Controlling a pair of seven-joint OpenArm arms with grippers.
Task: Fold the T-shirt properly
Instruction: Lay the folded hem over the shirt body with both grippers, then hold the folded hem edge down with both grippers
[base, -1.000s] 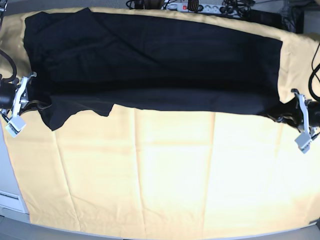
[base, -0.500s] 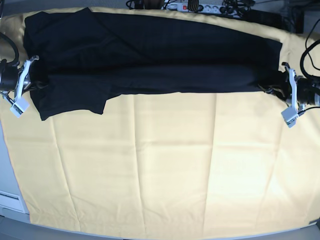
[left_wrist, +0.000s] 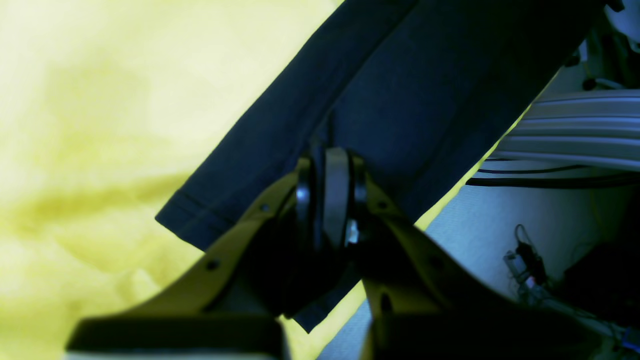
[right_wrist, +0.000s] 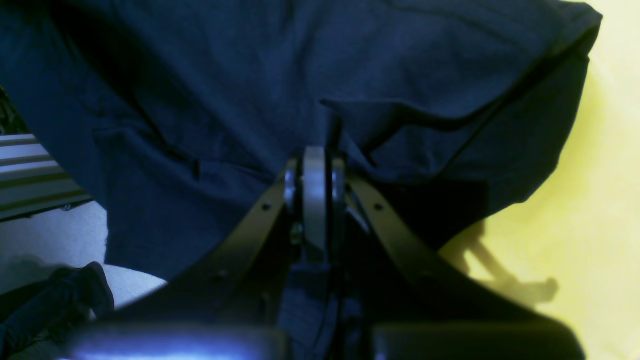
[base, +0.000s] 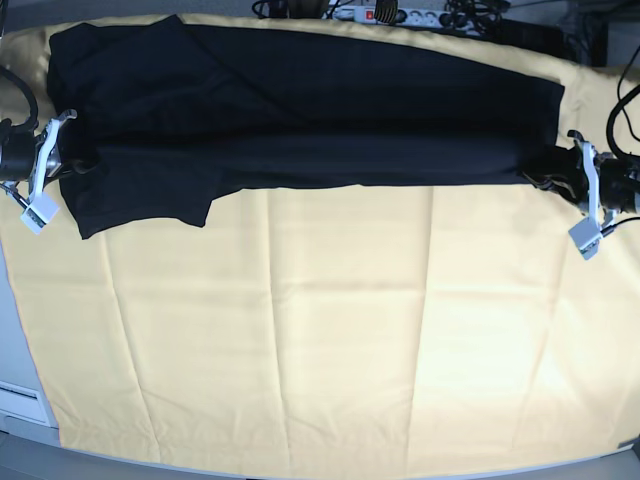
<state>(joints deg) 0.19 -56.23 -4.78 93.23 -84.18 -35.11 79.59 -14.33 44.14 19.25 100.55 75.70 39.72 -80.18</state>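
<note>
T-shirt (base: 300, 110) pinched between both grippers' fingers (left_wrist: 327, 185).

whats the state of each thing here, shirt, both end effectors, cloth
T-shirt: lengthwise fold, near edge doubled over, one sleeve sticking out.
Left end effector: shut on the T-shirt's end.
Right end effector: shut on the T-shirt's other end.
Yellow table cloth: spread flat, lightly creased.

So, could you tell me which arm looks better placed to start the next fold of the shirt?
Probably the right gripper: it pinches the T-shirt beside the sleeve flap hanging nearer than the folded edge. The left gripper holds the straight hem end.
</note>
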